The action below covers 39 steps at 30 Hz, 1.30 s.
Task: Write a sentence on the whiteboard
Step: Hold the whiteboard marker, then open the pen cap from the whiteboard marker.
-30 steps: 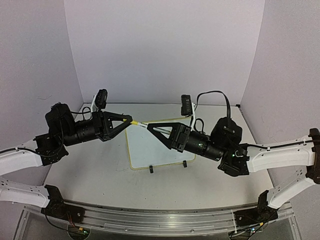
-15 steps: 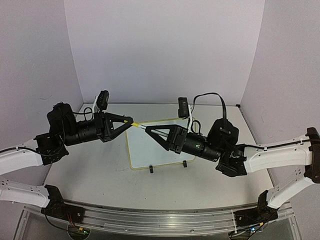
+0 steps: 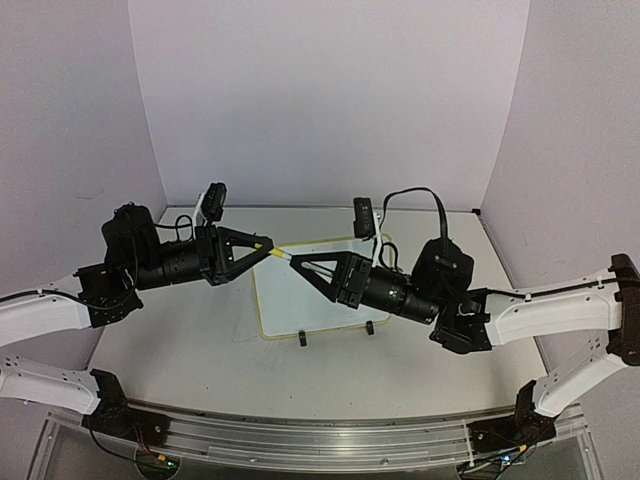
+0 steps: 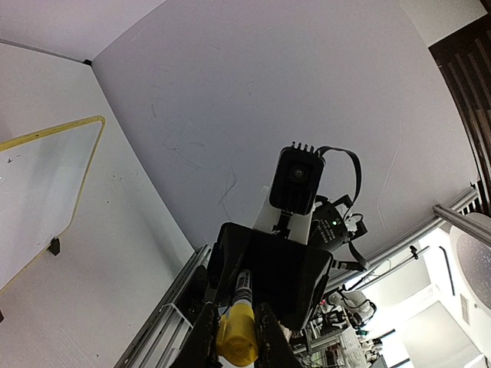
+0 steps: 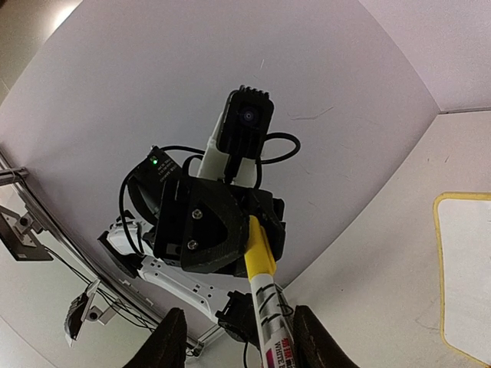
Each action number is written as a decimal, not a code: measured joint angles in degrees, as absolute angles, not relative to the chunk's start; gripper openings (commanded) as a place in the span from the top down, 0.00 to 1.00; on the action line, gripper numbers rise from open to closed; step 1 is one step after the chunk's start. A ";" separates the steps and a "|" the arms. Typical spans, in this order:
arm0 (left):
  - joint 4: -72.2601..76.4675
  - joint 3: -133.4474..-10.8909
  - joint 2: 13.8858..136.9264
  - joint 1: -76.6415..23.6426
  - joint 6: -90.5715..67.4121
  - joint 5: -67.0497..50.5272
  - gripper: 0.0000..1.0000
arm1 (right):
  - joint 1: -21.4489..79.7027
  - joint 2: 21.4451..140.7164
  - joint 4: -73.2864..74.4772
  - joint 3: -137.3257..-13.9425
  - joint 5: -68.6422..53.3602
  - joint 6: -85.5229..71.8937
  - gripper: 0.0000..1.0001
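The whiteboard (image 3: 300, 295) lies on the table with its yellow rim and two black clip feet; it also shows in the left wrist view (image 4: 38, 192) and the right wrist view (image 5: 468, 268). No sentence can be made out on it. A white marker (image 3: 279, 250) with a yellow cap hangs in the air above the board's far left corner. My left gripper (image 3: 264, 243) is shut on the yellow cap (image 4: 236, 337). My right gripper (image 3: 296, 262) faces it, with its fingers (image 5: 170, 337) open on either side of the marker body (image 5: 270, 314).
Both arms reach in over the table, tips nearly meeting above the board. Purple-grey walls enclose the table at the back and on both sides. A metal rail (image 3: 300, 440) runs along the near edge.
My right gripper has moved left along the marker toward the left gripper. My left gripper has shifted slightly right, still holding the cap.
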<state>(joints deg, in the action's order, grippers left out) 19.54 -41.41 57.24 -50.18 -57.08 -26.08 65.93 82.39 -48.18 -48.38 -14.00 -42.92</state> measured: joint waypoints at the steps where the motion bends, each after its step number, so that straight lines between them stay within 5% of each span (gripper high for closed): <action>1: 19.54 -41.55 57.33 -50.16 -57.07 -26.21 1.00 | 65.90 82.40 -48.18 -48.38 -14.00 -42.94 0.61; 12: 19.75 -42.00 57.56 -50.00 -57.08 -27.27 1.00 | 65.80 82.63 -47.83 -48.38 -13.67 -42.92 0.82; 34: 20.05 -42.41 57.70 -49.91 -57.08 -27.53 1.00 | 65.80 82.78 -49.78 -47.99 -12.43 -43.63 0.89; 39: 20.03 -42.41 57.36 -49.95 -57.12 -27.53 1.00 | 65.88 82.89 -50.56 -47.99 -12.62 -44.02 1.00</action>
